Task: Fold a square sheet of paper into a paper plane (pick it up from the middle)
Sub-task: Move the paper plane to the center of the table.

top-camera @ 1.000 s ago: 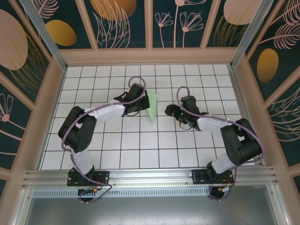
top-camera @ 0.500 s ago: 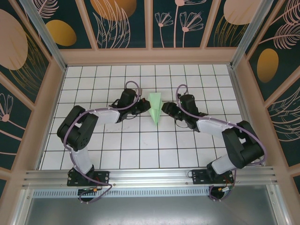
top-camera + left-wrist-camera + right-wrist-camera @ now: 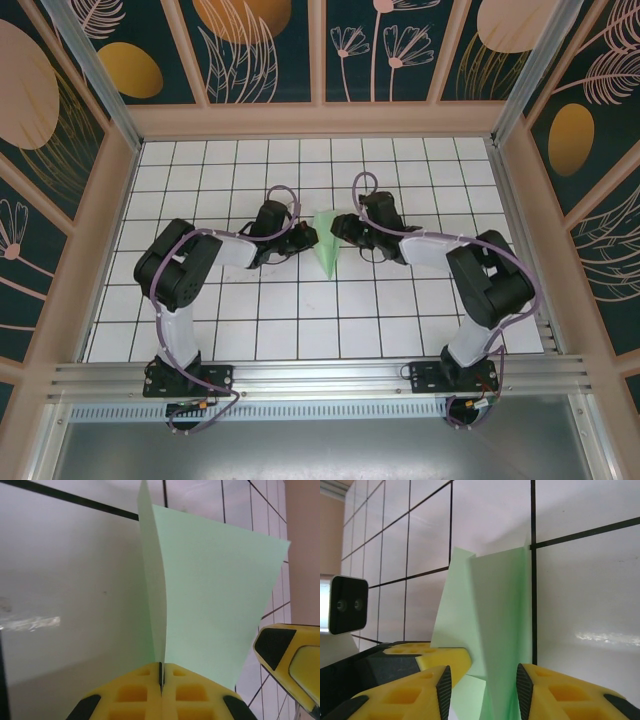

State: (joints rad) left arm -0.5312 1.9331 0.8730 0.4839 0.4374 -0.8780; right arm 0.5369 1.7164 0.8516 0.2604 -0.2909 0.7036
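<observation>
Near edge: both arms start from their bases and bend inward, meeting over the middle of the tiled surface (image 3: 300,320). I take it they come from opposite sides so that one can steady the fold while the other works on it.

Middle, left side: the left hand (image 3: 161,667) is fully closed. Its two yellow pads are pressed together on the raised centre crease of the paper plane (image 3: 326,252). From the left wrist, the pinched fold stands upright as a thin edge and one wing spreads flat to the right. My guess is that pinching at the crease keeps the body upright and stops the thin paper from sliding on the glossy tiles.

Middle, right side: the right hand (image 3: 484,680) is about half open, close to the plane's folded body. I cannot tell whether its pads are pressing on the paper, only bracketing it or still short of it. One of this hand's fingers (image 3: 285,650) appears just beside the wing's edge in the left wrist view. The left wrist camera (image 3: 347,605) is close by on the opposite side, so the two hands sit nearly face to face.

Plane position: centre of the surface, between the two hands, with its point toward the near edge and its wide tail away. The dart shape is formed, so the task looks late-stage.

Far: a grid of tiles runs on to the back wall (image 3: 320,120).
</observation>
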